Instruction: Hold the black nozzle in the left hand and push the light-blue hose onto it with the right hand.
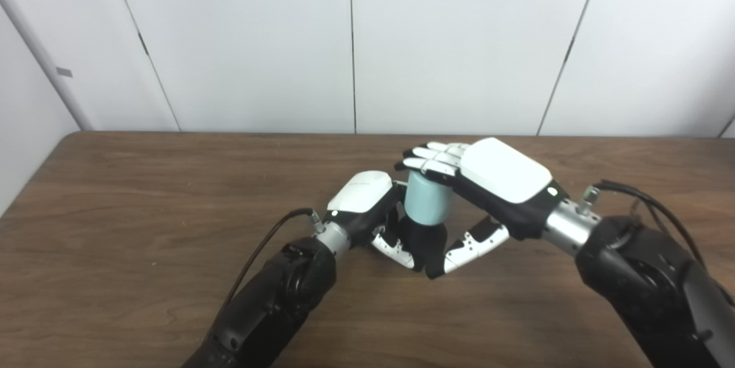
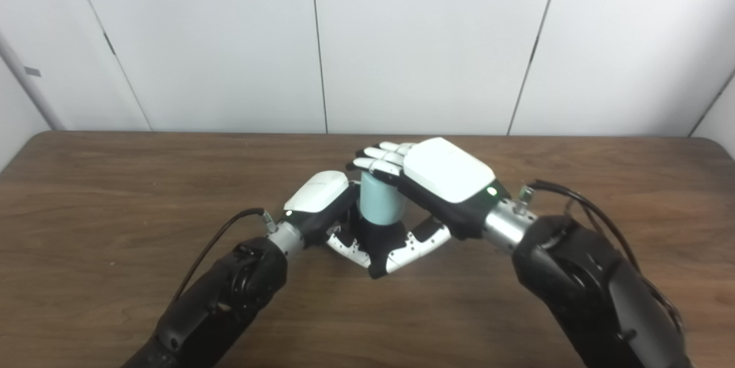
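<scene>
A short light-blue hose point(image 1: 426, 204) stands upright on top of the black nozzle point(image 1: 426, 241), near the middle of the wooden table point(image 1: 143, 184). My left hand point(image 1: 367, 201) comes in from the left and is shut on the black nozzle, its fingers point(image 1: 396, 250) curled around the base. My right hand point(image 1: 494, 175) reaches over from the right. Its fingers point(image 1: 430, 158) lie across the top end of the hose and its thumb point(image 1: 474, 244) stretches under toward the nozzle. How far the hose sits over the nozzle is hidden by the hands.
The brown table runs wide on both sides of the hands. A white panelled wall point(image 1: 350, 41) stands right behind its far edge. Black cables point(image 1: 270, 239) loop off both wrists above the tabletop.
</scene>
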You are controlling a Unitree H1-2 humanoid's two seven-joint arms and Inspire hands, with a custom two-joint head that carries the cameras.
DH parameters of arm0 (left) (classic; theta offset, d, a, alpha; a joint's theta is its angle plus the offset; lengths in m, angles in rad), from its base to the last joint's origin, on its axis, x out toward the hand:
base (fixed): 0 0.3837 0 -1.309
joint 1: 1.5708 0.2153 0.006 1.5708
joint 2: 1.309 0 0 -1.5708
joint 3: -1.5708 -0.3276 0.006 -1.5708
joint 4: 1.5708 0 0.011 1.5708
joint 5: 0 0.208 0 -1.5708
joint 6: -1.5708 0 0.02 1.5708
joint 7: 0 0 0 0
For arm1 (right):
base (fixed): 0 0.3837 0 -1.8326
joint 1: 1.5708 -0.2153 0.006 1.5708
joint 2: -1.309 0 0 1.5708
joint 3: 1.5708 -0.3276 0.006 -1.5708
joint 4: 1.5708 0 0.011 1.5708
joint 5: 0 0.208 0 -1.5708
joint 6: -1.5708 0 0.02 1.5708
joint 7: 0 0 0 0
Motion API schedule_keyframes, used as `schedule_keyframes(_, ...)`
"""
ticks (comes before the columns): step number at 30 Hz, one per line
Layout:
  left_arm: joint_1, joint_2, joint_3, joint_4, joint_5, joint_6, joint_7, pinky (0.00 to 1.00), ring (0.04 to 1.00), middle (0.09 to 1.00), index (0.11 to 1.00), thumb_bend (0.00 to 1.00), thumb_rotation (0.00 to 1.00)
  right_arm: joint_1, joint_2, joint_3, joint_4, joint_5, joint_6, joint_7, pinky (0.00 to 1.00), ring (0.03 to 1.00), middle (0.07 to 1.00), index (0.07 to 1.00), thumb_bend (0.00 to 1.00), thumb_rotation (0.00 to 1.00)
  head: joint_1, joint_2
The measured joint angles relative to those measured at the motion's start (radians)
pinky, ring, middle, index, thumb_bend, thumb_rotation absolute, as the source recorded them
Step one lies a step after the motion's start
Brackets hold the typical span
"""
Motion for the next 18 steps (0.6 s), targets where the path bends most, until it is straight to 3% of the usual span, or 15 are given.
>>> schedule_keyframes(7,0.002,0.002,0.002,-0.003,0.000,-0.006,0.001,0.36,0.389,0.474,0.475,0.53,0.00,0.038,-0.016,-0.011,0.044,0.051,-0.151,-0.098,0.89,0.897,0.875,0.836,0.60,0.76,-0.002,-0.002)
schedule_keyframes(18,0.002,0.002,0.002,-0.003,-0.001,-0.008,0.001,0.36,0.392,0.470,0.477,0.53,0.00,0.030,-0.014,-0.010,0.044,0.050,-0.154,-0.093,0.87,0.893,0.874,0.835,0.60,0.75,-0.002,0.003)
